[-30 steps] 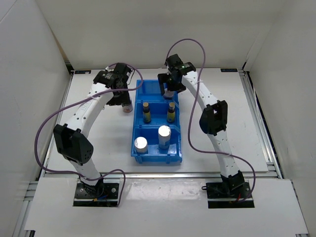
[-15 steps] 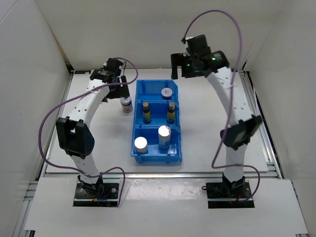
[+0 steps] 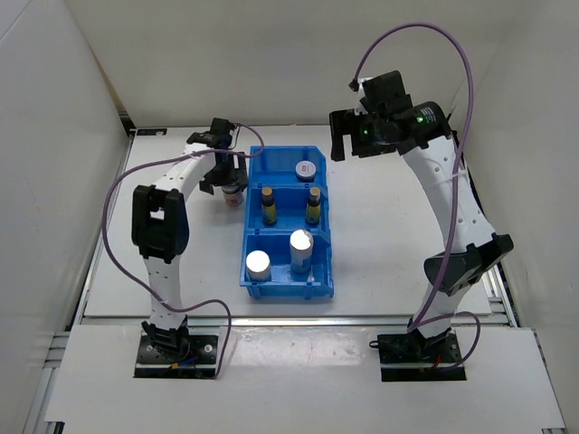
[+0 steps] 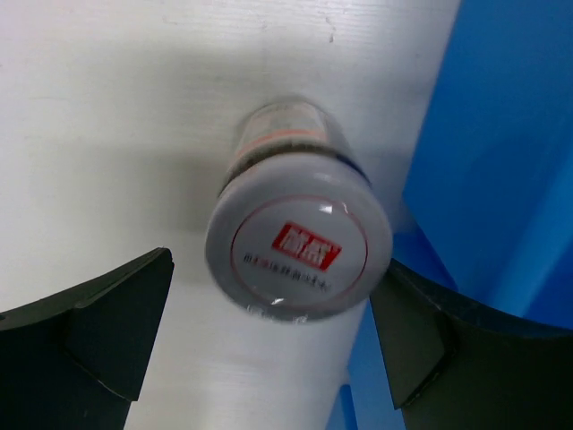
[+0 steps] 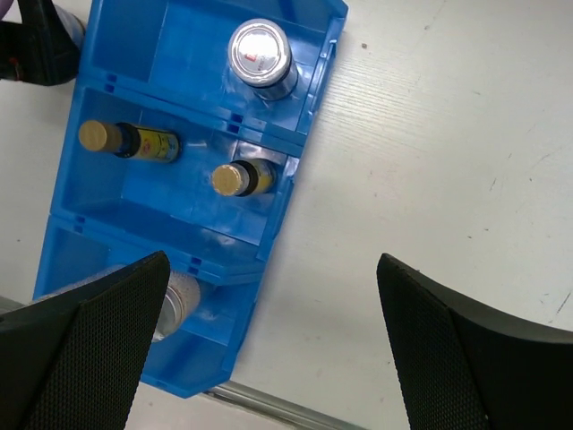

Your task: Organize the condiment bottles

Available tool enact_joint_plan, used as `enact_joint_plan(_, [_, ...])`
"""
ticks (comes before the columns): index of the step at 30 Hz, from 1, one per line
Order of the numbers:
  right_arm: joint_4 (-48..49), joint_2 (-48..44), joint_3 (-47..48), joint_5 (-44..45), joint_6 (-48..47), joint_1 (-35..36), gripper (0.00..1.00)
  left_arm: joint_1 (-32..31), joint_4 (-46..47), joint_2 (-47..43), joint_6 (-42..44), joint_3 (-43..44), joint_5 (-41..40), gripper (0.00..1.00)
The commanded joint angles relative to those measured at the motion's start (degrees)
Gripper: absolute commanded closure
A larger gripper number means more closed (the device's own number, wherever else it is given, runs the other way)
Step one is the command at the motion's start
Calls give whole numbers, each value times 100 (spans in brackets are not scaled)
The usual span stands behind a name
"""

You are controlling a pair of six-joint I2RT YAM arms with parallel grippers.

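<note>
A squat dark jar with a pale lid stands on the table just left of the blue bin. My left gripper is open, with a finger on each side of the jar; it also shows in the top view. My right gripper is open and empty, raised above the table right of the bin. The bin's far compartment holds the second jar, the middle one two yellow bottles, the near one two silver-topped cylinders.
In the right wrist view the bin lies at the left and bare white table fills the right. White walls enclose the table on the left, back and right. A metal rail runs along the near edge.
My right gripper has left the jar in the far compartment and risen up and to the right. My left gripper has swung in around the jar beside the bin.
</note>
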Motion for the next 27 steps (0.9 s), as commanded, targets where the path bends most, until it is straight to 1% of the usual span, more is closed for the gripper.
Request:
enact_joint_plan(1, [-90, -389, -78, -1, -132, 11, 0, 93, 157, 107, 184, 349, 226, 0])
enact_joint_plan(4, [-90, -450, -210, -1, -132, 11, 0, 93, 157, 292, 298, 560, 226, 13])
enact_joint_plan(5, [-90, -451, -210, -1, -132, 11, 0, 93, 157, 345, 299, 691, 226, 29])
enact_joint_plan(8, [-90, -451, -263, -1, -132, 11, 0, 93, 157, 284, 247, 937, -133, 48])
enact_joint_plan(9, [-90, -451, -263, -62, -132, 11, 0, 93, 157, 223, 185, 1008, -230, 58])
enact_joint_plan(11, [-169, -451, -106, -115, -132, 11, 0, 93, -53, 82, 1, 1323, -493, 63])
enact_joint_plan(12, [-221, -451, -105, -115, -132, 11, 0, 93, -167, 81, -87, 1473, -582, 71])
enact_joint_plan(13, [-222, -451, -105, -115, -132, 11, 0, 93, -386, -75, -166, 1640, -635, 75])
enact_joint_plan(15, [-274, -503, -105, -115, -132, 11, 0, 93, -510, -304, -351, 2071, -688, 80])
enact_joint_plan(17, [-274, -556, -105, -54, -79, 11, 0, 93, -511, -437, -421, 2430, -627, 82])
enact_joint_plan(18, [-274, -608, -183, -2, -79, 11, 0, 14, -511, -437, -361, 2546, -540, 83])
enact_joint_plan(19, [-274, -609, -245, -1, 8, 11, 0, 13, -511, -498, -308, 2608, -234, 83])
enact_joint_plan(21, [-362, -661, -246, 104, 70, 11, 0, -179, -266, -587, -149, 2486, 154, 85])
enact_joint_plan(22, [-362, -662, -246, 104, 70, 11, 0, -232, -186, -639, -97, 2390, 495, 86])
enact_joint_plan(27, [-415, -767, -246, 104, 123, 11, 0, -751, -46, -473, 158, 2248, 761, 86])
